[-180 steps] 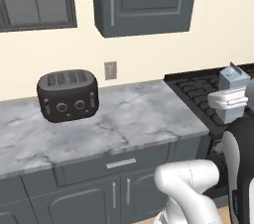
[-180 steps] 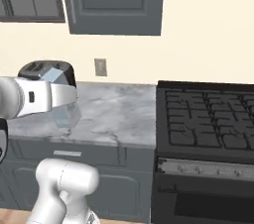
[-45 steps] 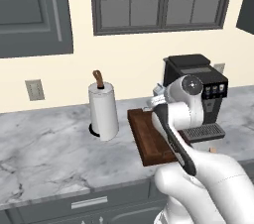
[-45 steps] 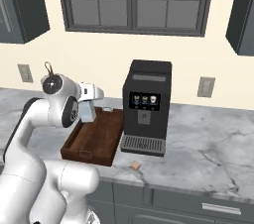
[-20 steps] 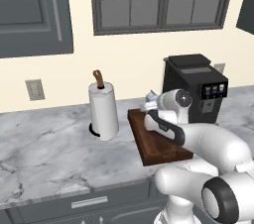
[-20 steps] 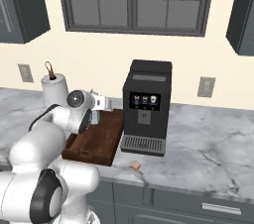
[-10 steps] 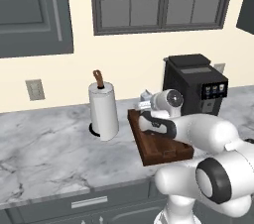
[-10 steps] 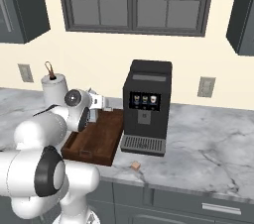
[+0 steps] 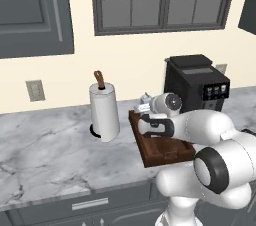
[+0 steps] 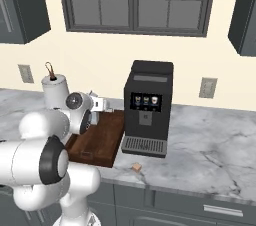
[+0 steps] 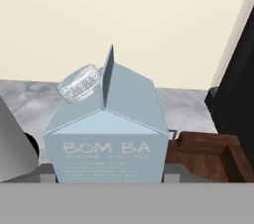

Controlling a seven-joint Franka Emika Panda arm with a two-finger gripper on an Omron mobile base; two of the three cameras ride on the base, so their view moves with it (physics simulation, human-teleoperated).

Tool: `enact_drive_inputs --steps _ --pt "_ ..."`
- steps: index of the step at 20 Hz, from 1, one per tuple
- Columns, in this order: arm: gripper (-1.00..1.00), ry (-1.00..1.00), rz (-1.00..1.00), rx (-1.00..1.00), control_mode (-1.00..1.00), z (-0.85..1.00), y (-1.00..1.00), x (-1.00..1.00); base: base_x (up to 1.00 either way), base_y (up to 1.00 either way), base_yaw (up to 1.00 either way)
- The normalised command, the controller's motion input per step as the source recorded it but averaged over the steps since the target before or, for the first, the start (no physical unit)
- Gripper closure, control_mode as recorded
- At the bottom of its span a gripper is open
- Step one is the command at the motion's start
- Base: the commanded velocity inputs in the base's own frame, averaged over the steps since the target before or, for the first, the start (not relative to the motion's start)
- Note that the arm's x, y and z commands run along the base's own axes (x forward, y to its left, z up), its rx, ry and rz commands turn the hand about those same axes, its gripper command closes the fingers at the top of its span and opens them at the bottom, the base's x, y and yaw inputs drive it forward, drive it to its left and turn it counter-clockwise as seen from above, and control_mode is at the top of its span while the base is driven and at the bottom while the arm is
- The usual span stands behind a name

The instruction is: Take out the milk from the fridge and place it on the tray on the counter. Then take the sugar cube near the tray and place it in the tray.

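The milk [image 11: 106, 134], a pale blue-grey gabled carton with a clear cap, stands upright right in front of the hand camera. My gripper [image 11: 106, 172] is shut on its lower sides. In the base views the gripper [image 9: 145, 105] [image 10: 98, 104] hangs at the far left end of the dark brown tray [image 9: 162, 151] [image 10: 102, 145] [image 11: 218, 156] on the marble counter [image 9: 50, 145]. Whether the carton touches the tray floor I cannot tell. The tan sugar cube [image 10: 136, 168] lies on the counter just right of the tray's near corner. The fridge is out of view.
A white paper towel roll [image 9: 104, 112] [image 10: 55, 90] stands just left of the tray, close to the hand. A black coffee machine [image 9: 197, 85] [image 10: 147, 107] stands against the tray's right side. Open marble stretches right of the machine [image 10: 210, 140].
My hand has carried the milk a little left and down, at the tray's far end. The jaws have kept the same width.
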Motion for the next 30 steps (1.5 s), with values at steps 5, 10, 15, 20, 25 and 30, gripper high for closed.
enact_drive_inputs --steps 5,10,15,20,25,30 --pt "1.00 0.00 0.00 0.00 -1.00 -0.33 0.00 0.05 0.00 0.00 0.00" --pt "1.00 -0.07 0.00 0.00 -1.00 -0.17 0.00 0.16 0.00 0.00 0.00" --pt "1.00 -0.11 -0.01 0.00 -1.00 0.00 0.00 0.28 0.00 0.00 0.00" --pt "1.00 -0.02 -0.01 0.00 -1.00 -0.08 0.00 0.23 0.00 0.00 0.00" --pt "1.00 0.19 0.00 0.00 -1.00 -0.08 0.00 0.08 0.00 0.00 0.00" --pt "1.00 0.19 0.00 0.00 -1.00 -0.16 0.00 0.00 0.00 0.00 0.00"
